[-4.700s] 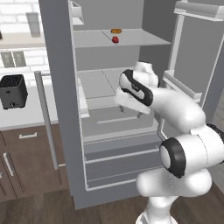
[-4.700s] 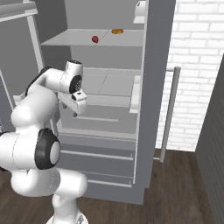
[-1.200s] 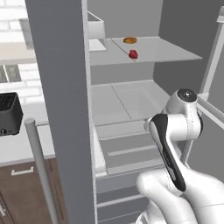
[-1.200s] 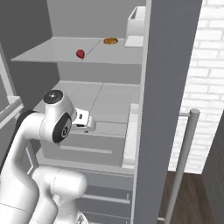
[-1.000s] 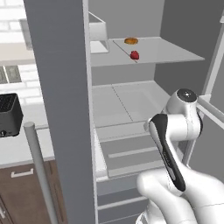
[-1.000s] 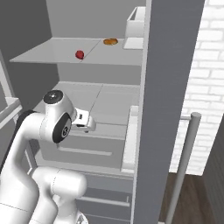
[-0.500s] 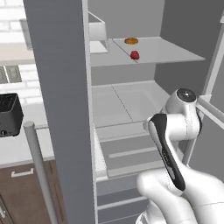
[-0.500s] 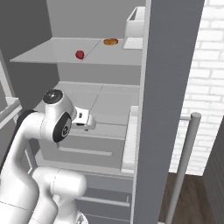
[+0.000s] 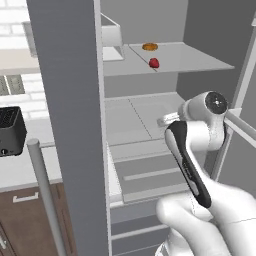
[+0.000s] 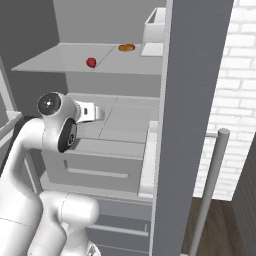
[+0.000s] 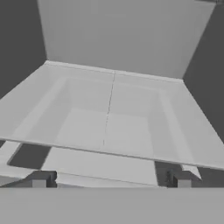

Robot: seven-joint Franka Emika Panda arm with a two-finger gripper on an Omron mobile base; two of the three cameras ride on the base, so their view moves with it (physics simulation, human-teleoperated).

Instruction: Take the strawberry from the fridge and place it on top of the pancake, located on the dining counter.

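Gripper open; strawberry on fridge shelf.

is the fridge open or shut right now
Open. Both upper doors of the fridge are swung out, baring its shelves and the strawberry on the top shelf.

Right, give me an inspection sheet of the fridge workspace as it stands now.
Surface: pale grey middle shelf is bare; drawers sit below it.
Job's things: fridge stands open; strawberry rests on the upper shelf.
Clutter: a small orange-brown item lies behind the strawberry; a white bin sits at the shelf's side.
Claw: claw is open, holding nothing, level with the middle shelf, below the strawberry.
Cables: nothing seen.
Surroundings: black toaster on the white worktop over brown cabinets; white brick wall; silver door handle.
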